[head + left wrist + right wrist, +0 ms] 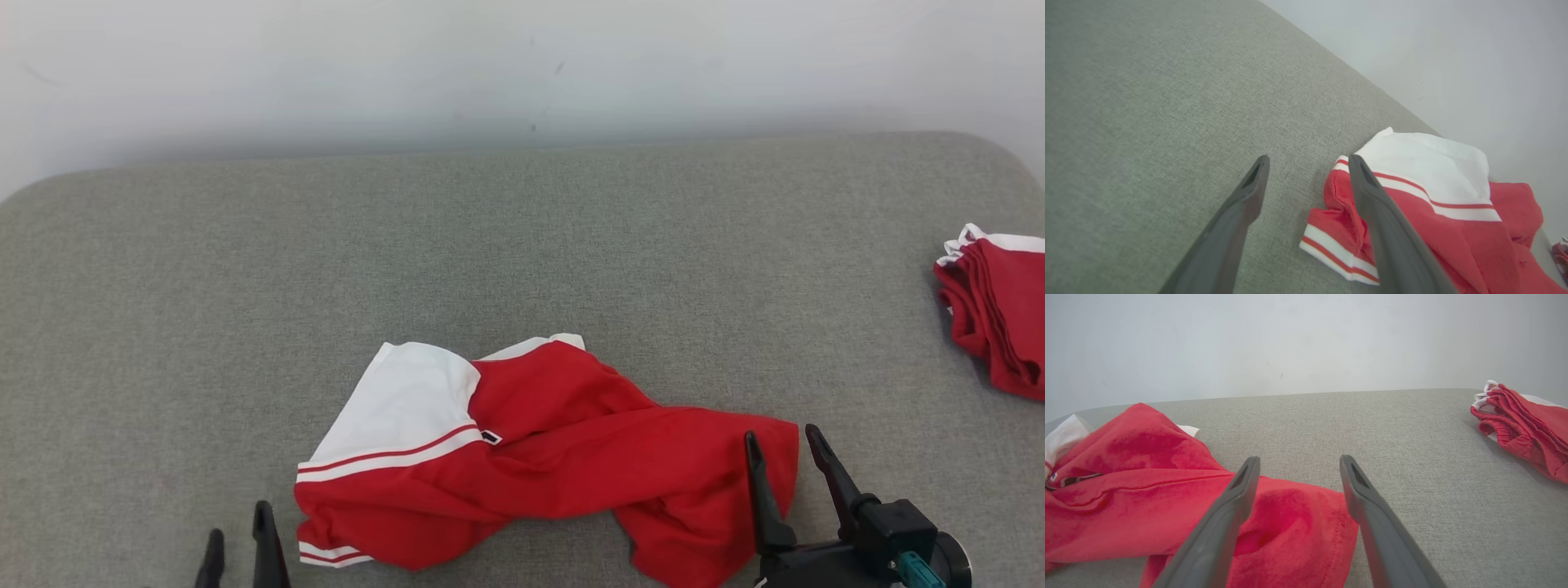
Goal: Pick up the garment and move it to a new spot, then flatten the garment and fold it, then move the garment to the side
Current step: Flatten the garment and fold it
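Garment [522,457]: crumpled; pickup pending, I judge. My right gripper [781,441] and left gripper [238,531]: both spread, flanking it. Next: pinch its edges.

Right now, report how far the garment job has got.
Done: nothing visibly; the garment lies crumpled on the grey surface. In hand: both jaws open, right at its hem, left beside its striped sleeve. Left: lifting, flattening, folding, moving aside.

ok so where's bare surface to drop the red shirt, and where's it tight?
Free: the wide strip of grey surface between the garment and the wall; the left side beyond its white panel; a narrower gap before the folded red stack. Tight: the near edge, where left gripper and right gripper sit at the garment's two ends.
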Controlling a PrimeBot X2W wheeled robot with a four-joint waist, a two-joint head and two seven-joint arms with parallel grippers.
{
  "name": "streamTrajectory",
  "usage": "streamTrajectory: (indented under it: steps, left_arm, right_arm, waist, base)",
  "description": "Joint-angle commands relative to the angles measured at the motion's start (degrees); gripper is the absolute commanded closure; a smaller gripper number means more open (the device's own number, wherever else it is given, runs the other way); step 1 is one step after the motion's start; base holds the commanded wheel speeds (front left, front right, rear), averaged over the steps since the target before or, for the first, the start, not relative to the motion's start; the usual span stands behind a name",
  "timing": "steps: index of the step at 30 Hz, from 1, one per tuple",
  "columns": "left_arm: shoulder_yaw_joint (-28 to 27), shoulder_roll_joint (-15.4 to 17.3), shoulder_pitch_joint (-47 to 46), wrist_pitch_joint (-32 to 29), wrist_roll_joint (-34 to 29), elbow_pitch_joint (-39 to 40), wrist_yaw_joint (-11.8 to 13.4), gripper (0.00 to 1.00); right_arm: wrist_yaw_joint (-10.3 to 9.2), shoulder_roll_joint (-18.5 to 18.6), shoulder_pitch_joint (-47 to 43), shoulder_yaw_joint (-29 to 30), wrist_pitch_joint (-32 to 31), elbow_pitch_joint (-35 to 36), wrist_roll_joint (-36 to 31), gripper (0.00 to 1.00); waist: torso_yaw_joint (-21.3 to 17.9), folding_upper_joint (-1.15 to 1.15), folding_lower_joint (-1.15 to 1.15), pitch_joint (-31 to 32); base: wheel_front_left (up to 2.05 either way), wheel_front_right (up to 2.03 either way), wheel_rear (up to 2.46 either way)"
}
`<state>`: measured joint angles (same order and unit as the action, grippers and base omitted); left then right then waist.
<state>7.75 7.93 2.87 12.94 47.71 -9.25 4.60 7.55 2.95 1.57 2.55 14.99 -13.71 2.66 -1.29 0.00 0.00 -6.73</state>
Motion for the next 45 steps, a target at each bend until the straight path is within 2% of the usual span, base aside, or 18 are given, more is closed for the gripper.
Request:
streamTrajectory:
  steps: [1, 3, 5, 8, 13, 19, 25, 26, 27, 32, 36, 42, 45]
  left_arm:
    - [-0.2, 1.0, 0.6, 0.3, -1.9, 1.0, 1.0, 0.0]
    - [-0.2, 2.2, 0.6, 0.9, -4.8, 2.3, 2.1, 0.0]
    - [0.0, 2.6, -0.2, 1.7, -7.5, 4.0, 2.1, 0.0]
    - [0.9, 3.9, -1.9, 2.2, -14.4, 6.9, 0.5, 0.0]
    - [-0.1, 2.3, -2.5, 2.2, -26.0, 10.5, -2.7, 0.0]
    - [-0.6, 0.2, -1.2, 2.3, -34.8, 8.1, -5.6, 0.0]
    - [-1.6, -1.7, 0.3, 2.3, -37.6, 5.8, -7.1, 0.0]
    - [-1.6, -1.7, 0.3, 2.3, -37.6, 5.8, -7.1, 0.0]
    - [-1.9, -2.2, 0.7, 2.3, -38.1, 5.6, -7.6, 0.0]
    - [-2.6, -3.1, 0.9, 2.3, -38.8, 5.4, -8.5, 0.0]
    - [-2.7, -3.7, 0.6, 2.3, -39.2, 4.9, -9.2, 0.0]
    - [-2.5, -4.2, -0.4, 2.3, -39.6, 4.2, -10.0, 0.0]
    - [-2.8, -4.3, -0.6, 2.3, -39.8, 3.9, -10.4, 0.0]
  right_arm:
    - [-0.14, -0.2, -0.6, 0.2, 0.3, 0.1, 0.1, 0.0]
    - [-0.14, -0.2, -0.6, 0.6, 0.3, 0.1, -0.3, 0.0]
    - [-0.14, -0.2, -0.5, 1.0, 0.3, 0.2, -0.6, 0.0]
    - [-0.14, -0.2, -0.3, 1.4, 0.3, 0.4, -0.9, 0.0]
    - [-0.14, -0.2, -0.6, 1.5, 0.3, 0.4, -0.8, 0.0]
    - [-0.14, -0.2, -0.3, 1.1, -1.7, -0.8, 0.5, 0.0]
    - [-0.14, -0.1, 1.1, 2.6, -14.2, 0.3, 1.4, 0.0]
    - [-0.14, -0.1, 1.1, 2.6, -14.2, 0.3, 1.4, 0.0]
    - [-0.14, -0.2, 1.6, 4.0, -19.4, 2.0, 2.2, 0.0]
    - [-0.14, -0.2, 3.4, 7.6, -32.7, 7.2, 6.3, 0.0]
    - [-0.14, -0.2, 4.8, 10.4, -43.2, 8.4, 9.7, 0.0]
    - [-0.15, -0.2, 6.1, 11.5, -53.5, 7.4, 8.1, 0.0]
    - [-0.15, -0.1, 6.7, 11.2, -55.3, 6.8, 9.1, 0.0]
  waist:
    - [0.3, 0.0, 0.0, 0.3]
    - [0.6, 0.0, 0.0, 0.6]
    - [0.8, 0.0, 0.0, 0.8]
    - [1.1, 0.0, 0.0, 1.1]
    - [1.4, 0.0, 0.0, 1.6]
    - [1.0, 0.0, 0.0, 2.1]
    - [0.9, 0.0, 0.0, 1.9]
    - [0.9, 0.0, 0.0, 1.9]
    - [1.1, 0.0, 0.0, 1.8]
    - [1.6, 0.0, 0.0, 1.4]
    - [1.8, 0.0, 0.0, 0.8]
    - [2.5, 0.0, 0.0, -0.2]
    - [2.9, 0.0, 0.0, -0.5]
  base:
    - [0.0, 0.0, 0.0]
    - [0.0, 0.0, 0.0]
    - [0.0, 0.0, 0.0]
    - [0.0, 0.0, 0.0]
    - [0.0, 0.0, 0.0]
    - [0.0, 0.0, 0.0]
    - [0.0, 0.0, 0.0]
    - [0.0, 0.0, 0.0]
    - [0.0, 0.0, 0.0]
    - [0.0, 0.0, 0.0]
    - [0.0, 0.0, 0.0]
    - [0.0, 0.0, 0.0]
    - [0.0, 0.0, 0.0]
